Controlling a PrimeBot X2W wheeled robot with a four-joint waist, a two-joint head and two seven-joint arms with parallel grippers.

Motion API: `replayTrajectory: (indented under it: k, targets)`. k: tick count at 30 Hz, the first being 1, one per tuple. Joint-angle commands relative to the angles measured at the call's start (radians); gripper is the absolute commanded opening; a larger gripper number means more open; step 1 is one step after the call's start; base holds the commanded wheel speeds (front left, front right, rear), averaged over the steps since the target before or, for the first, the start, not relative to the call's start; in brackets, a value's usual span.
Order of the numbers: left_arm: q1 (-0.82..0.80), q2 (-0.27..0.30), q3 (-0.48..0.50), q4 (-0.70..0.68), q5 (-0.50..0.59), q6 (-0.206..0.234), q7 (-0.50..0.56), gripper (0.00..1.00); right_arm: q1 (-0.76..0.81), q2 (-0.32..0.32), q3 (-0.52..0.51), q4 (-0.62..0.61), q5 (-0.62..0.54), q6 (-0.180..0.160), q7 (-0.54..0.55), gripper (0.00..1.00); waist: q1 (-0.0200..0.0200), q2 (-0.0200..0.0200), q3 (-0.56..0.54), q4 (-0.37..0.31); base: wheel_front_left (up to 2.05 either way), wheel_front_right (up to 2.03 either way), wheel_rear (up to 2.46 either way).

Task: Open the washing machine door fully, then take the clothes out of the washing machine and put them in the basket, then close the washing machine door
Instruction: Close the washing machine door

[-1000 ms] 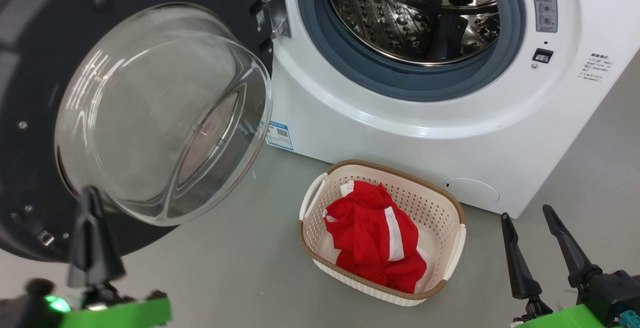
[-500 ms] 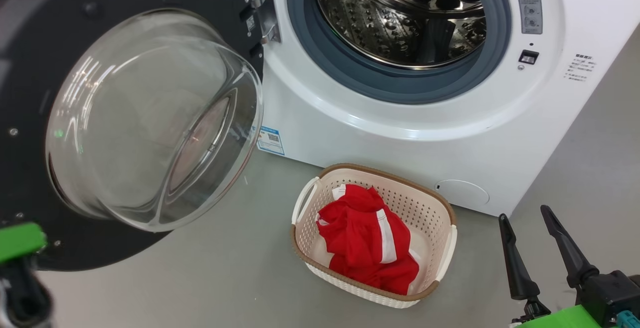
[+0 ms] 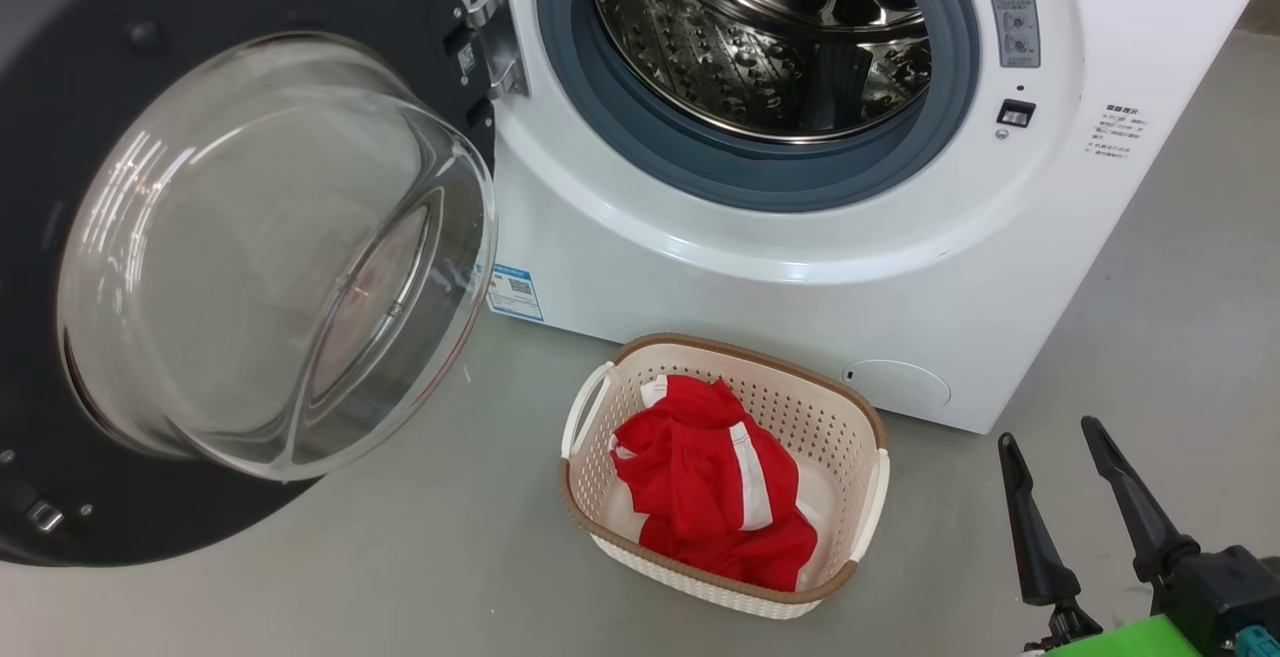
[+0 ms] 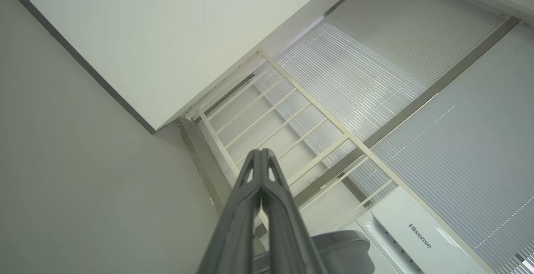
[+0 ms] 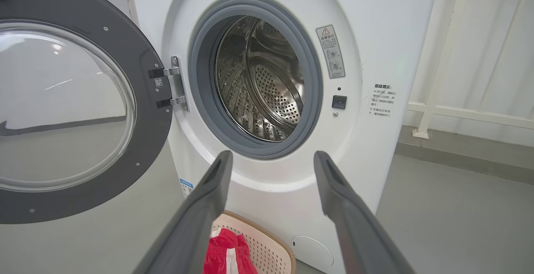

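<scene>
The white washing machine (image 3: 760,277) (image 5: 375,23) stands with its door (image 3: 60,57) (image 5: 142,132) swung wide open to the left, glass bulge facing me. Its steel drum (image 3: 760,37) (image 5: 263,86) shows bare metal. The red clothes (image 3: 710,487) (image 5: 227,253) with white bands lie in the cream basket (image 3: 850,427) (image 5: 267,249) on the floor before the machine. My right gripper (image 3: 1050,437) (image 5: 271,161) is open and holds nothing, low at the right, apart from the basket. My left gripper (image 4: 260,153) is shut on nothing, pointing up at a wall and railing.
Grey floor (image 3: 450,537) surrounds the basket. A cream railing (image 5: 434,107) (image 4: 317,107) and blinds stand beside the machine. A white appliance (image 4: 409,232) sits below the railing in the left wrist view.
The head camera has shifted, sliding the scene leftward. My left gripper, low at the left a second ago, has left the head view. The right gripper has stayed put.
</scene>
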Motion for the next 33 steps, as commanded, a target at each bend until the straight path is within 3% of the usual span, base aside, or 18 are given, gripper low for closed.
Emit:
replayTrajectory:
  k: [1,5,11,22,33]
  targets:
    - [-0.036,0.085,0.022,0.021,-0.006,0.005,0.037,0.00,-0.004,-0.014,0.024,-0.022,0.006,0.006,-0.003,1.00,0.0000,-0.0001,-0.001,0.000,0.00,0.00,0.00]
    - [-0.080,0.147,0.011,0.154,-0.042,0.018,0.147,0.00,-0.003,-0.014,0.022,-0.025,0.002,0.006,-0.004,1.00,0.0000,-0.0001,0.003,0.003,0.00,0.00,0.00]
    - [-0.167,0.185,0.008,0.280,-0.134,0.027,0.306,0.00,-0.004,-0.014,0.021,-0.030,-0.005,0.006,-0.001,1.00,0.0000,-0.0001,0.003,0.011,0.00,0.00,0.00]
    - [-0.263,0.276,-0.023,0.486,-0.172,0.041,0.465,0.00,-0.006,-0.014,0.033,-0.038,-0.008,0.006,0.012,1.00,0.0000,-0.0001,0.000,-0.002,0.00,0.00,0.00]
    - [-0.290,0.289,-0.070,0.545,-0.183,-0.018,0.566,0.00,-0.002,-0.014,0.026,-0.048,-0.005,0.006,0.016,1.00,0.0000,-0.0001,0.008,-0.012,0.00,0.00,0.00]
